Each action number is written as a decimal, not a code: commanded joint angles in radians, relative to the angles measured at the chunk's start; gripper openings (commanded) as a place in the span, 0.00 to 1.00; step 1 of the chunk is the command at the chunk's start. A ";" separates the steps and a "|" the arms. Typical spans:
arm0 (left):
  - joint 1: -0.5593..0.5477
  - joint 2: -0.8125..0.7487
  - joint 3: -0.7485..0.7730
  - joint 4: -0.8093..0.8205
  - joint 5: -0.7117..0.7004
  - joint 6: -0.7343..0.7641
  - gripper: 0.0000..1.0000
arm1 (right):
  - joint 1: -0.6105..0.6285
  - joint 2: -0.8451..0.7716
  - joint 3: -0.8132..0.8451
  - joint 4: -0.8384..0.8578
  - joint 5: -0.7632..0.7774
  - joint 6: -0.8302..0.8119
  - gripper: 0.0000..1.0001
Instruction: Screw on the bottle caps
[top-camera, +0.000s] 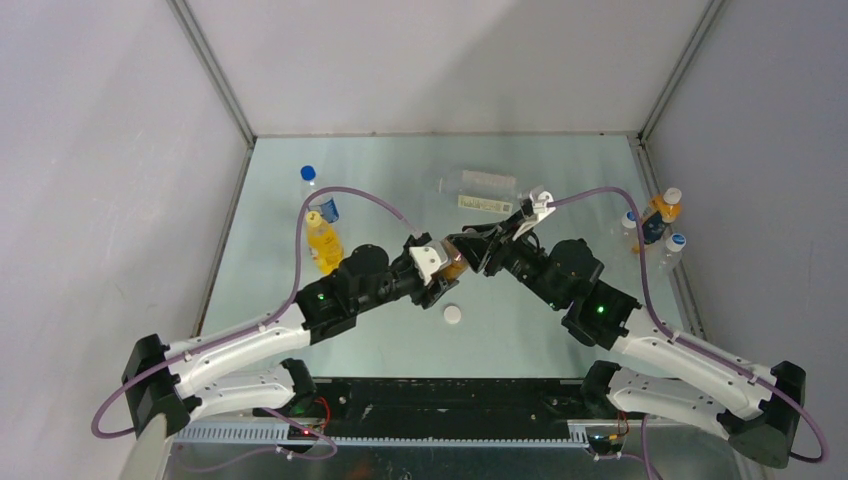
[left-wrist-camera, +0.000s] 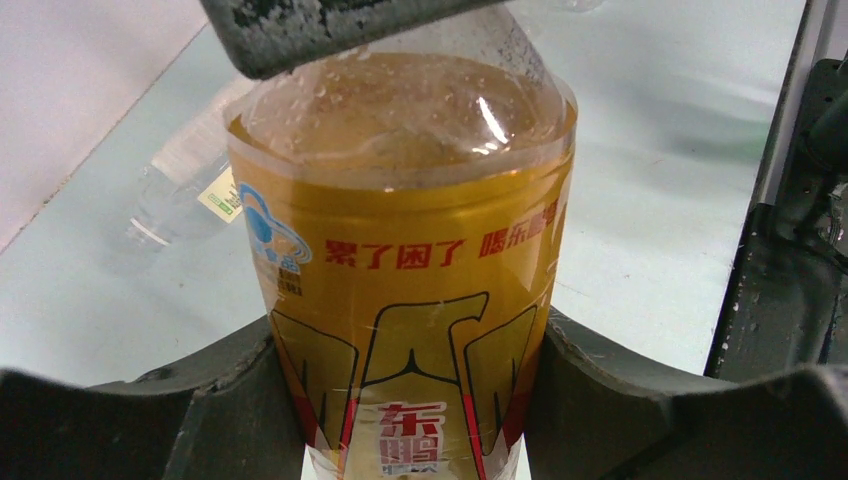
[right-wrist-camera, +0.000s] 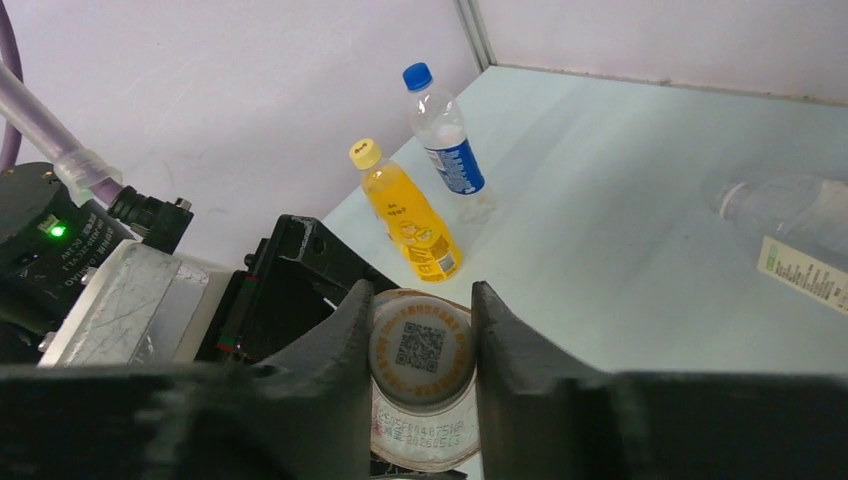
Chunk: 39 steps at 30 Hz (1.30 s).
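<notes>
My left gripper (top-camera: 437, 275) is shut on the brown-drink bottle (left-wrist-camera: 410, 300) with the red-and-gold label, and its jaws press the label on both sides (left-wrist-camera: 415, 390). My right gripper (top-camera: 470, 250) is shut on a white cap (right-wrist-camera: 421, 347) with a printed code, its fingers on either side of it (right-wrist-camera: 421, 352), right over that bottle's mouth. I cannot tell how far it is threaded. A second white cap (top-camera: 453, 314) lies loose on the table in front of the grippers. The wide clear bottle (top-camera: 480, 185) lies on its side at the back, uncapped.
An orange-drink bottle (top-camera: 322, 243) and a blue-capped water bottle (top-camera: 318, 195) stand at the back left, close to my left arm. Several more bottles (top-camera: 655, 225) stand at the right edge. Enclosure walls surround the table.
</notes>
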 joint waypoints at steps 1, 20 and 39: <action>0.011 -0.012 0.050 0.071 0.028 -0.045 0.01 | 0.008 -0.001 -0.003 -0.002 0.008 -0.023 0.10; 0.083 -0.065 0.015 0.106 -0.416 -0.135 1.00 | -0.128 -0.307 0.000 -0.510 0.277 -0.182 0.00; 0.181 -0.054 0.091 -0.021 -0.443 -0.160 1.00 | -0.583 -0.364 -0.162 -0.543 0.565 -0.201 0.00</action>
